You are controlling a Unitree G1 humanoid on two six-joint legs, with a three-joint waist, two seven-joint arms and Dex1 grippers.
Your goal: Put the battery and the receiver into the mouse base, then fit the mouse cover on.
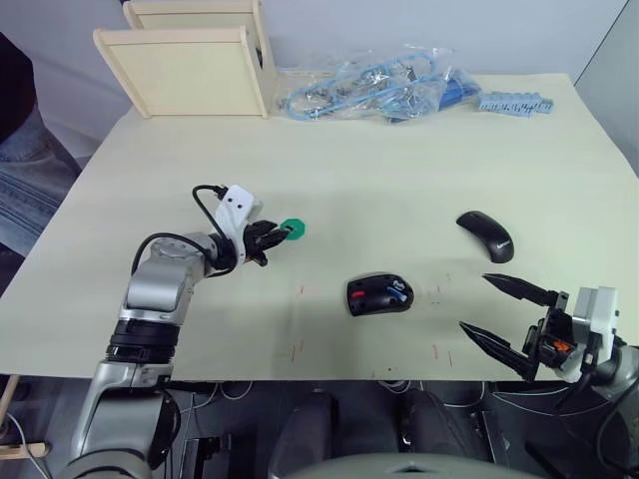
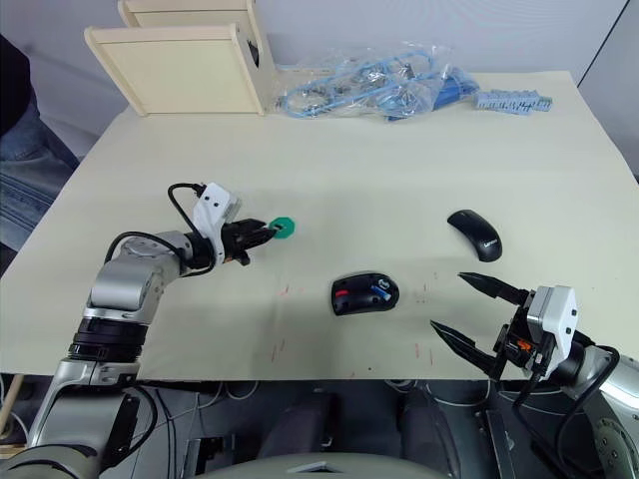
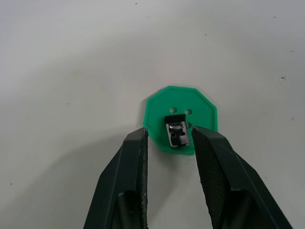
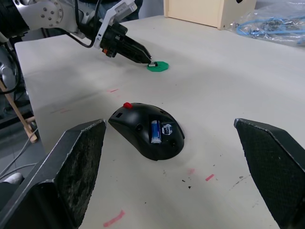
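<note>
Left claw parted a little, holding nothing, tips low over the counter at the near edge of a green disc. Straight ahead of those tips, between the two fingers, the receiver: a tiny dark stub resting on the disc, long axis roughly in line with the fingers, so a short push forward and a squeeze across its narrow sides looks like the coming move (gap about twice as wide as the stub, some room for error). Risk, probably, of nudging disc and stub together rather than pinching the stub alone.

Further out, toward the robot's right and nearer the front edge, the mouse base, open side up, with the battery apparently already seated in its hollow at the opposite end from the red part. Beyond that, further right and apart from the base, the mouse cover, lying on the counter untouched.

Right claw spread wide and empty, hovering near the front right corner, closer to cover and base than the left, but well apart from the receiver. Receiver clearly the left arm's job.
</note>
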